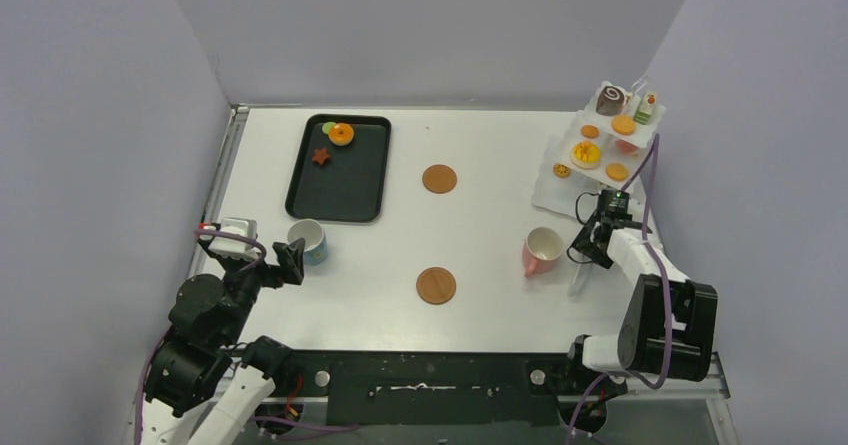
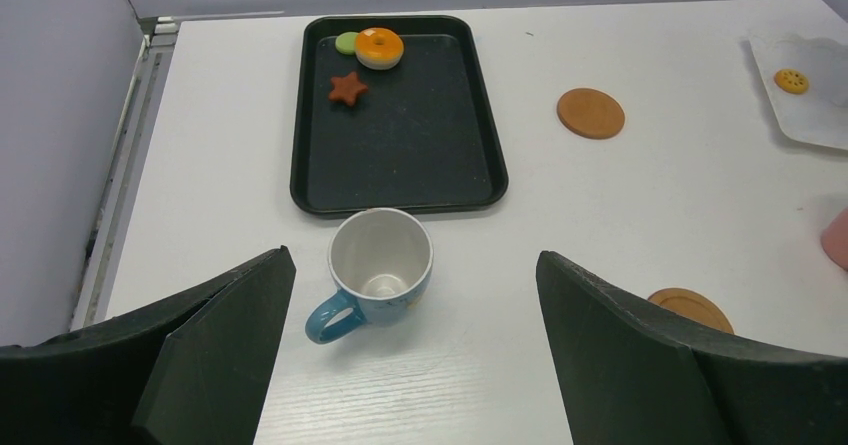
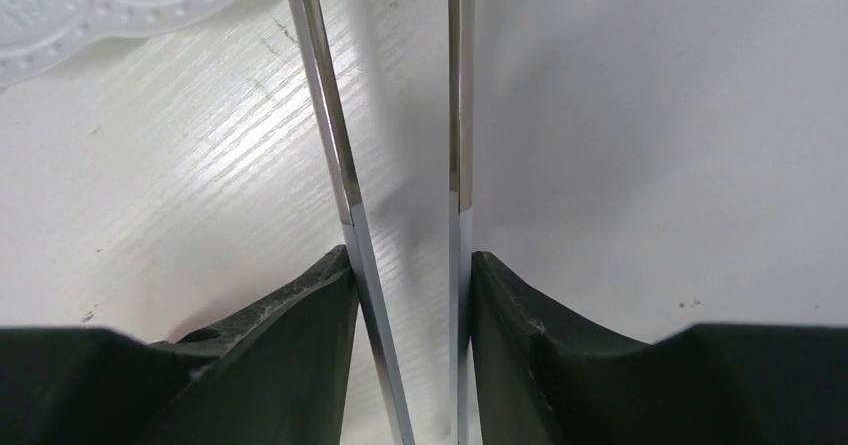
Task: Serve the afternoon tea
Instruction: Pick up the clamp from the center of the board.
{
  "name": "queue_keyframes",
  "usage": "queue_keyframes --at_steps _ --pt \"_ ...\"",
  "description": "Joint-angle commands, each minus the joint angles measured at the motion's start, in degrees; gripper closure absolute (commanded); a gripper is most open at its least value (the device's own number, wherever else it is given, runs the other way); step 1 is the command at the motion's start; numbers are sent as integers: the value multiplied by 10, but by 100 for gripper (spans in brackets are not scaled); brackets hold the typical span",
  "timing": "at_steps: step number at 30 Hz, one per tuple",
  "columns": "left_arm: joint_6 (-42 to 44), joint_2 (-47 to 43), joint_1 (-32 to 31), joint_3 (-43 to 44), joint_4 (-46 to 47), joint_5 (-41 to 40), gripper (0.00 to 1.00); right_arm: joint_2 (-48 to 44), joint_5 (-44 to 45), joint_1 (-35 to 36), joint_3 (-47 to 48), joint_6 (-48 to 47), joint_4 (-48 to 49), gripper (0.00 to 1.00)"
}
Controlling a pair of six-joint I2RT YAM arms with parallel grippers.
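A blue cup stands upright just below the black tray, its handle toward the left arm. My left gripper hangs open just to its left, touching nothing. The pink cup stands upright at the right. Beside it my right gripper is closing on the metal tongs, one finger pressing each arm. An orange ring pastry, a green disc and a star cookie lie on the tray. More pastries fill the white tiered stand.
The black tray lies at the back left. Two brown coasters sit on the table's middle. The stand's bottom plate carries a cookie. Grey walls close in the left, back and right.
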Motion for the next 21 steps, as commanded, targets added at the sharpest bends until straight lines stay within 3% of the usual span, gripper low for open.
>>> queue_keyframes --at_steps 1,12,21 --pt "1 -7 -6 4 33 2 10 -54 7 -2 33 16 -24 60" --pt "2 -13 -12 3 34 2 10 -141 -2 -1 86 17 -141 61" --pt "1 -13 -14 3 33 4 10 -201 -91 3 131 34 -204 61"
